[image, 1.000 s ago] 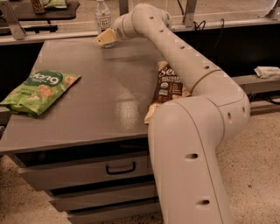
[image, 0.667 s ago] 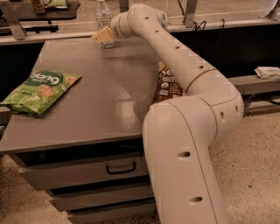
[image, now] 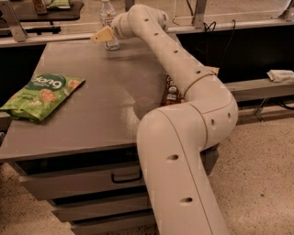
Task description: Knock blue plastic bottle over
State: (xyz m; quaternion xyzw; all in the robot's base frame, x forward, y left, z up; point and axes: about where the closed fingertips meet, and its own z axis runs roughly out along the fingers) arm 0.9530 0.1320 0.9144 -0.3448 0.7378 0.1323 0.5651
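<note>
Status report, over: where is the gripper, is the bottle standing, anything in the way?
Gripper at far edge of table, in front of blue plastic bottle. Bottle upright. Green bag well clear, nothing between.

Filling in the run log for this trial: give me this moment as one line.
blue plastic bottle: upright, table far edge, not yet knocked over | gripper: in front of its lower half | green snack bag: table's left edge

The blue plastic bottle is small and see-through, with a white label. It stands up straight at the far edge of the gray table. My gripper is right in front of it and hides its middle
</note>
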